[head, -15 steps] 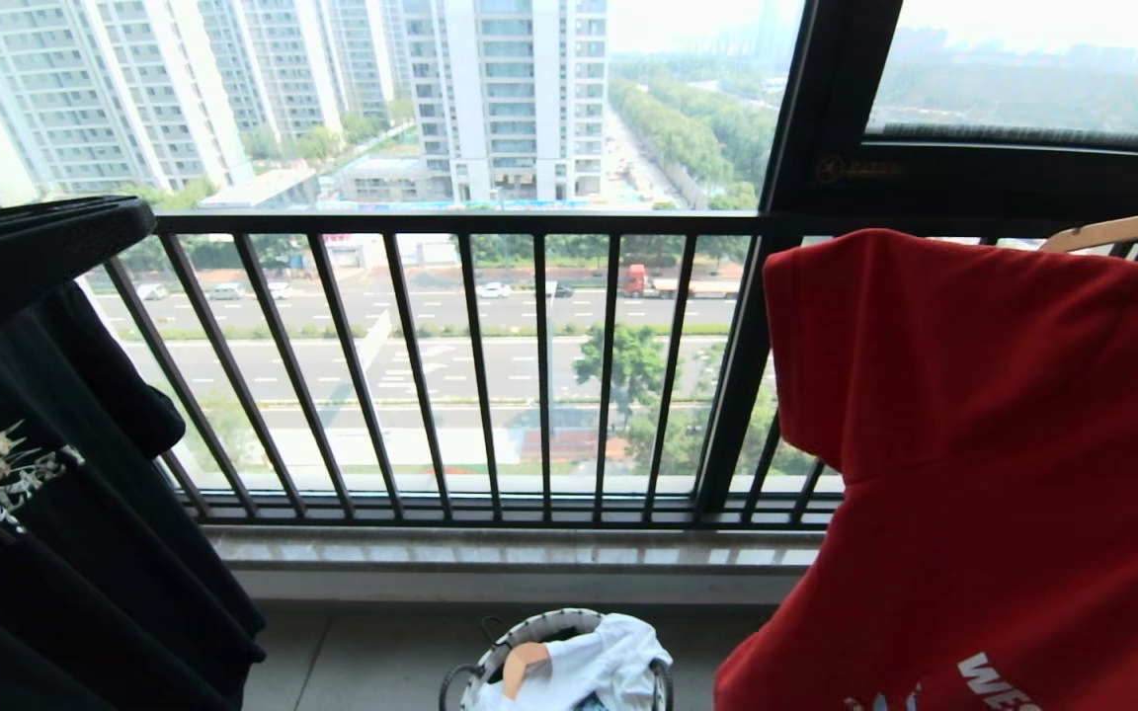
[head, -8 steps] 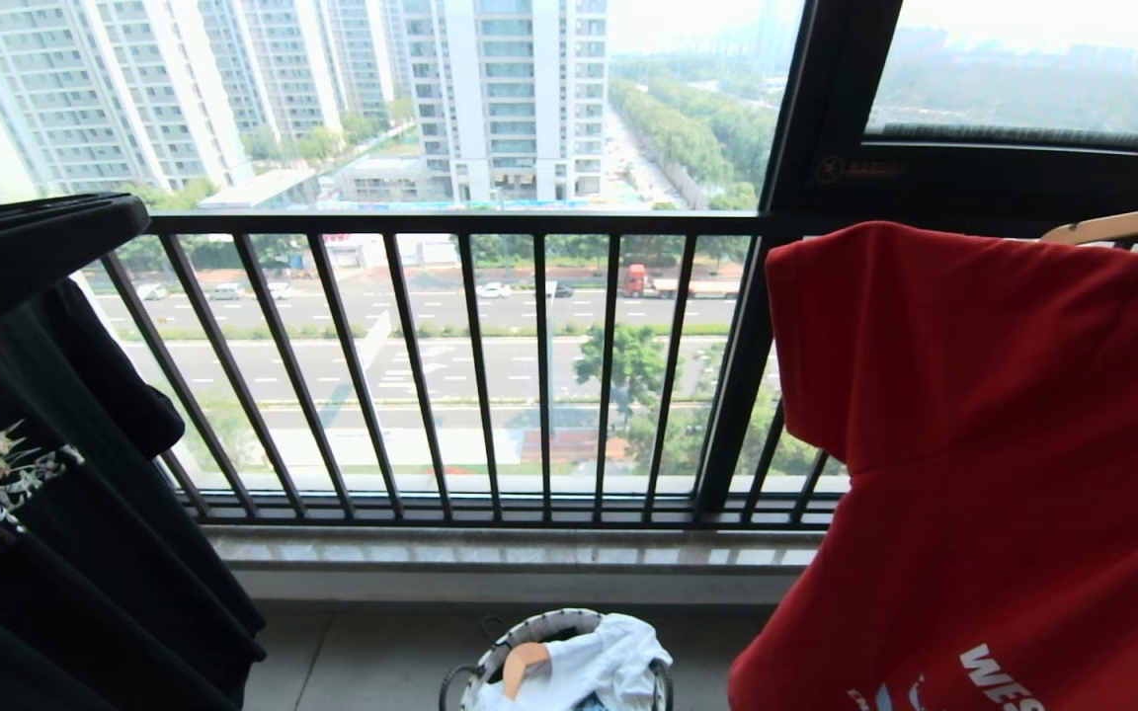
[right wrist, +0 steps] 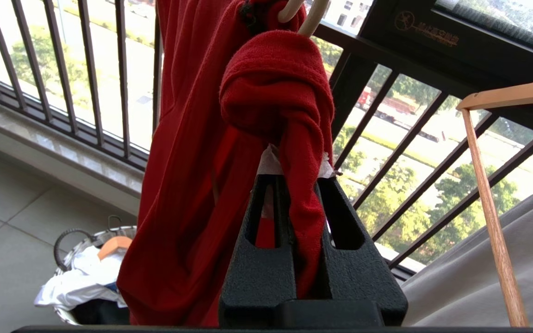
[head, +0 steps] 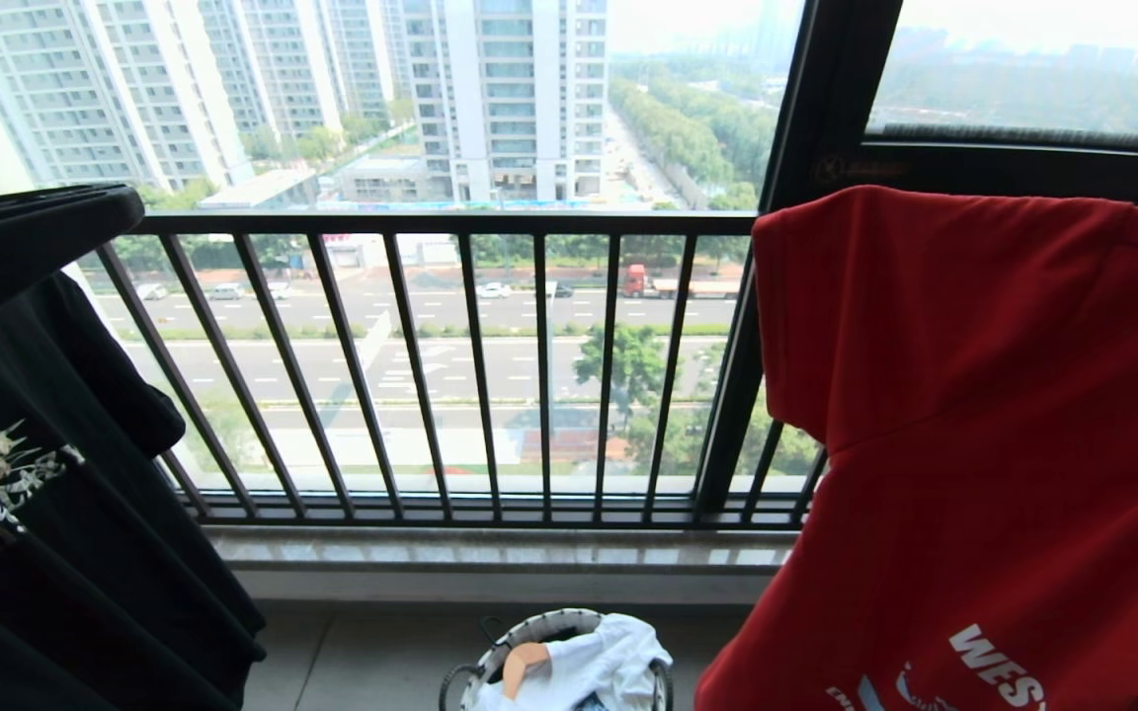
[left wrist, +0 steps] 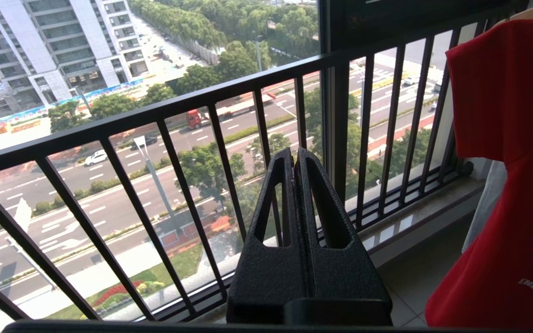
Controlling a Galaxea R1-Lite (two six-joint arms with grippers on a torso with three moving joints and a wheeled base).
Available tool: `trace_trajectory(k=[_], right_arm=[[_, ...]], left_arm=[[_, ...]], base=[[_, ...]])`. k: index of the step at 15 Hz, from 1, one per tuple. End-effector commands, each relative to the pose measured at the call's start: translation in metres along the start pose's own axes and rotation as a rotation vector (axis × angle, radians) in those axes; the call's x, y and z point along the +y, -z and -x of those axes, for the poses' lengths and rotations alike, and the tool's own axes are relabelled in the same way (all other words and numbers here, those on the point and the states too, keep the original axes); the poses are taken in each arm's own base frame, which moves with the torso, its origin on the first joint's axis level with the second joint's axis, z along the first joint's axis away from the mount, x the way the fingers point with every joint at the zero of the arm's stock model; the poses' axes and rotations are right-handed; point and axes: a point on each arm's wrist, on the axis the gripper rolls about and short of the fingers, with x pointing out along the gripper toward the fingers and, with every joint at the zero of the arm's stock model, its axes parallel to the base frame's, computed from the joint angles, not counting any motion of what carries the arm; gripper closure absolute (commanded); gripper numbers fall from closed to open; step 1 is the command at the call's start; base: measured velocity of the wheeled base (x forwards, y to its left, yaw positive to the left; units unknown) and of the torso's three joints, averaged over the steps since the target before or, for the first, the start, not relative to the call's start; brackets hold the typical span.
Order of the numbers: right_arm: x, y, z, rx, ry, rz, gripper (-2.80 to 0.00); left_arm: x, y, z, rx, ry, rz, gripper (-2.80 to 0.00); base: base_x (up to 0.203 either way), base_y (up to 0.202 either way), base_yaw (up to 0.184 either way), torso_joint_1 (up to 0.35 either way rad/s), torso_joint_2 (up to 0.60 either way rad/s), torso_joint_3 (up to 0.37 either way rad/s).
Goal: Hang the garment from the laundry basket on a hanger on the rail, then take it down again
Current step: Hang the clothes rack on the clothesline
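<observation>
Right gripper (right wrist: 294,185) clamps bright red T-shirt (right wrist: 192,185) on cream-white wire hanger (right wrist: 306,16); left gripper (left wrist: 295,159) pressed together, empty.

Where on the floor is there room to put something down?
Bare floor tiles lie between the black shirt and the basket, below the window ledge. Another bare patch sits to the left of the basket in the right wrist view. The right side is crowded: the red shirt hangs there.
</observation>
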Motion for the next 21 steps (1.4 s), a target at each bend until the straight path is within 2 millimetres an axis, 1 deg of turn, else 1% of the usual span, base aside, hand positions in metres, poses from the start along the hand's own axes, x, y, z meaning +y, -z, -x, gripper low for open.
trace_trajectory(k=[1,5,7,9,12,14,17,19,21], right_arm=[[0.0,0.0,-0.006,0.019,-0.007,0.003,0.0],[0.0,-0.002,-0.003,-0.006,-0.013,0.0,0.0],[0.0,-0.001,-0.005,0.009,-0.011,-0.001,0.0],[0.0,-0.003,-0.013,0.027,-0.01,-0.001,0.0],[-0.002,-0.009,-0.02,0.032,-0.001,-0.004,0.0],[-0.004,-0.015,-0.022,0.027,0.021,-0.005,0.0],[-0.006,-0.016,-0.039,0.077,0.07,-0.028,0.0],[-0.007,-0.02,-0.048,0.07,0.08,-0.039,0.0],[-0.008,-0.023,-0.063,0.074,0.093,-0.037,0.0]], left_arm=[[0.0,0.0,0.0,-0.002,-0.001,-0.001,0.0],[0.0,0.0,0.0,-0.003,-0.002,-0.001,0.0],[0.0,-0.001,0.001,-0.006,-0.002,-0.001,0.0],[0.0,-0.002,0.003,-0.013,-0.003,0.001,0.0],[0.0,0.0,-0.001,0.003,0.001,0.001,0.0],[0.0,-0.001,0.001,-0.003,0.0,0.001,0.0],[0.001,-0.003,0.004,-0.014,-0.003,0.001,0.0],[0.001,-0.005,0.005,-0.02,-0.006,0.001,0.0],[0.001,-0.006,0.007,-0.029,-0.008,0.001,0.0]], base=[[0.0,0.0,0.0,0.0,0.0,0.0],[0.0,0.0,0.0,0.0,0.0,0.0],[0.0,0.0,0.0,0.0,0.0,0.0],[0.0,0.0,0.0,0.0,0.0,0.0],[0.0,0.0,0.0,0.0,0.0,0.0],[0.0,0.0,0.0,0.0,0.0,0.0],[0.0,0.0,0.0,0.0,0.0,0.0],[0.0,0.0,0.0,0.0,0.0,0.0],[0.0,0.0,0.0,0.0,0.0,0.0]])
